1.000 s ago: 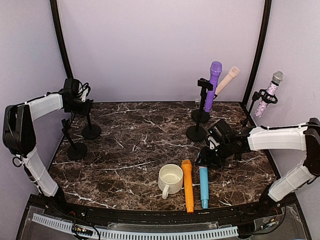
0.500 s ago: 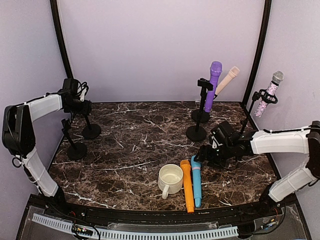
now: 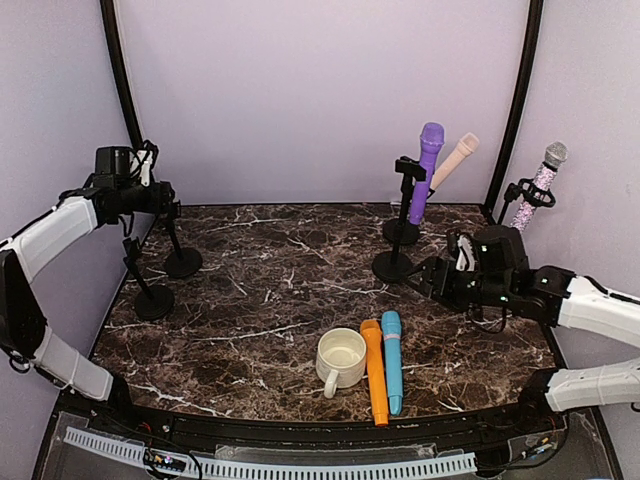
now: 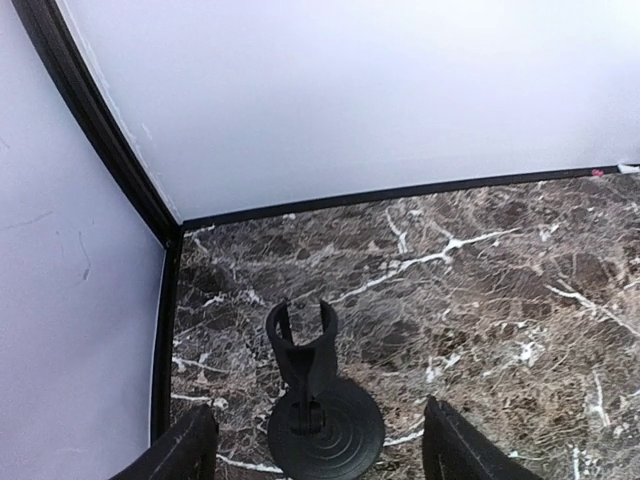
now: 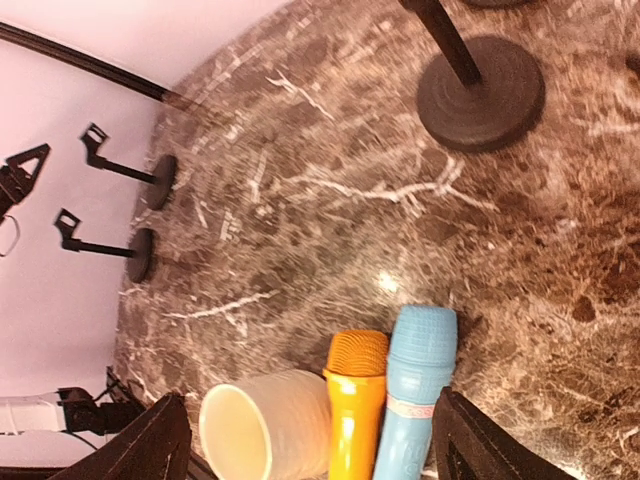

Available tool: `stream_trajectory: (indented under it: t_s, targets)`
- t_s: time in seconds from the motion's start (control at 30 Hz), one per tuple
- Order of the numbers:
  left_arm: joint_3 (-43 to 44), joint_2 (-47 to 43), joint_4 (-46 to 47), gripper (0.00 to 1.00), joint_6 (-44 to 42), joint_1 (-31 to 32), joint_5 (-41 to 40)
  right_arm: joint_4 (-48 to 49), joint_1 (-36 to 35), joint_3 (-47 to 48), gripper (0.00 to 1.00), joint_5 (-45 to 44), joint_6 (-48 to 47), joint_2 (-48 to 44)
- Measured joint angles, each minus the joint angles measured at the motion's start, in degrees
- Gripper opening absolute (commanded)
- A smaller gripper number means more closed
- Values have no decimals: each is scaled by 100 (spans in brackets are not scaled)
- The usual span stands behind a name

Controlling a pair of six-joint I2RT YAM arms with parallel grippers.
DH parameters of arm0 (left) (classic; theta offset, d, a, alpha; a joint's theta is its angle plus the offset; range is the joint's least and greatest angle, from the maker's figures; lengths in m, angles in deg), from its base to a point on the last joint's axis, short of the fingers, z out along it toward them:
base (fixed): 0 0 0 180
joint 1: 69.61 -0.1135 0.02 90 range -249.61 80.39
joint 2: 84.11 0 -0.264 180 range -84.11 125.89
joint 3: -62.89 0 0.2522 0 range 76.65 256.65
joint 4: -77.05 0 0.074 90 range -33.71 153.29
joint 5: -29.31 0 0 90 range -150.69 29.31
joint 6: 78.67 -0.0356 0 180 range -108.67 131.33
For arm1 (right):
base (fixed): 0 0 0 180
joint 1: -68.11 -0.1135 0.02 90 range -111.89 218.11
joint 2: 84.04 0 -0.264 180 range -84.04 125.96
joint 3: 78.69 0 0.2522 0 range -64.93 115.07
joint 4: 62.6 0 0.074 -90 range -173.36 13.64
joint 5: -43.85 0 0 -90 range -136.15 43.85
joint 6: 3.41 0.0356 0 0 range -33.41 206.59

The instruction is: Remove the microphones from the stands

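Five microphones [image 3: 391, 360], three on stands [image 3: 182, 262] and two lying flat; five stands; one mug [image 3: 340, 358].

The bench [image 3: 270, 290] looks like glossy dark marble; the cup [image 3: 338, 368] is smooth, the stand [image 4: 325, 430] matt black.

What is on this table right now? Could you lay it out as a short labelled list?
On stands: purple microphone, peach microphone, glittery microphone
Lying flat: orange microphone and blue microphone, side by side
Beside them: white cup
Empty, at the left: near stand, far stand
Left gripper: open, above the far stand
Right gripper: open, holding nothing
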State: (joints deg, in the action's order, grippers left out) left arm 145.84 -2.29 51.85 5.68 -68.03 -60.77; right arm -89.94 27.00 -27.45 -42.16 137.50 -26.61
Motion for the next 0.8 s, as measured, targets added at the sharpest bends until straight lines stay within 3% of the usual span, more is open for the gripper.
stream_trajectory:
  t_s: [0.17,0.33,0.63,0.8]
  targets:
    - [-313,-734,243,73,48,142,398,-55,-22,273,94,-376,-411,-713]
    - [-592,-1198,431,73,39,450,719,-531,94,1467,97,-728,-1113,-337]
    - [-723,-1215,581,73,4,570,1047,-326,1954,2627,97,835,-2330,745]
    - [-748,-1217,590,73,-20,581,1095,-170,2277,3209,95,1700,-2885,1373]
